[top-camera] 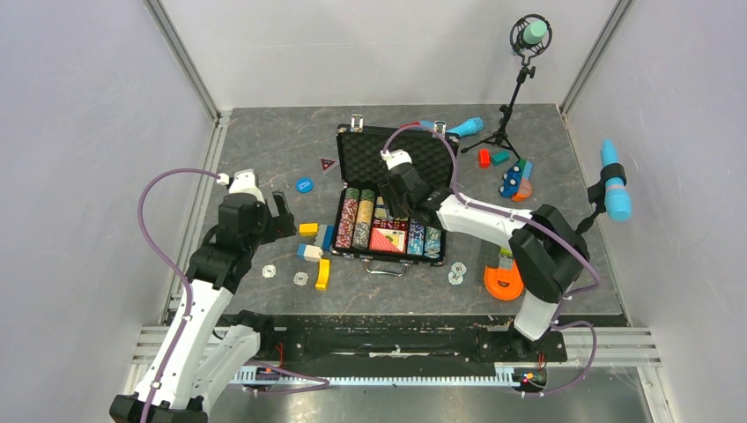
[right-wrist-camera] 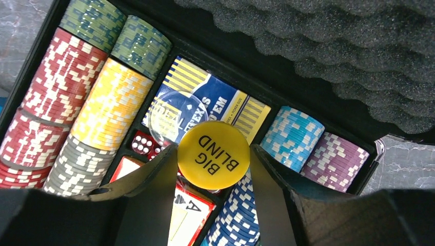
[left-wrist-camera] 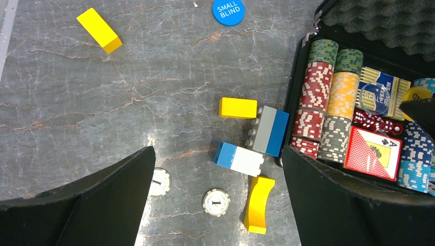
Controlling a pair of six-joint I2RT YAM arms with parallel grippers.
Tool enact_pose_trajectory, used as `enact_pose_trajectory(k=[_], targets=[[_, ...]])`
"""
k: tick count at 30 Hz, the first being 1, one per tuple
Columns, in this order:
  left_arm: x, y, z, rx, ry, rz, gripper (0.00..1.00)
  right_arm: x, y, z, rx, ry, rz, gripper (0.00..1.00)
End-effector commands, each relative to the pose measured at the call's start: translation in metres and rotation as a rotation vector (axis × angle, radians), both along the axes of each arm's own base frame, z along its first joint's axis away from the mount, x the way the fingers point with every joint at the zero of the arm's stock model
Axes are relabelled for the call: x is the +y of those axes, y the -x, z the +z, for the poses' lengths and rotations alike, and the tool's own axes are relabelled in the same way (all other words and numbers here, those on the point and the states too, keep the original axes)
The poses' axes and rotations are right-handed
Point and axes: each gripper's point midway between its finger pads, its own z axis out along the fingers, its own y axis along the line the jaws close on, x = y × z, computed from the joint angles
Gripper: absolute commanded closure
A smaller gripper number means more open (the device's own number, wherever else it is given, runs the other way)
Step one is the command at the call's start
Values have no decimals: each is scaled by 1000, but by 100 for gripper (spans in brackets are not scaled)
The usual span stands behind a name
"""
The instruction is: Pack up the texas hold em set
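Observation:
The black briefcase lies open mid-table with its foam lid back. It holds rows of coloured chips, card decks, red dice and a clear dealer button. My right gripper hovers over the case, half open around a yellow BIG BLIND button. My left gripper is open and empty left of the case. Two white chips lie on the table between its fingers. A blue SMALL BLIND button lies further back.
Yellow, blue and white toy blocks lie against the case's left side. More white chips and an orange piece lie to the right. Blue microphones, a mic stand and more blocks stand at the back right.

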Motion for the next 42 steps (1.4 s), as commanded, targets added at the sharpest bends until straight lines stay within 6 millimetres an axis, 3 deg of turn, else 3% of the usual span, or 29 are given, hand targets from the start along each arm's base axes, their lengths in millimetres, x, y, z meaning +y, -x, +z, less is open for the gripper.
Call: enact_pose_trajectory(k=[1, 8, 13, 23, 30, 35, 42], targets=[[-1, -5, 5, -31, -10, -17, 0, 6, -19, 16, -58, 4, -21, 46], [-1, -5, 4, -26, -13, -15, 0, 13, -22, 14, -50, 7, 14, 34], [-1, -5, 4, -25, -12, -17, 0, 2, -18, 23, -68, 17, -7, 30], [-3, -6, 3, -20, -6, -25, 0, -71, 31, 32, -74, -27, -125, 32], [-5, -6, 2, -14, -4, -31, 0, -132, 65, 18, -22, -37, -218, 32], [-5, -7, 0, -10, -4, -32, 0, -150, 83, 7, 8, -37, -220, 32], [-6, -8, -3, 30, -6, -31, 0, -155, 94, 1, 17, -46, -209, 32]])
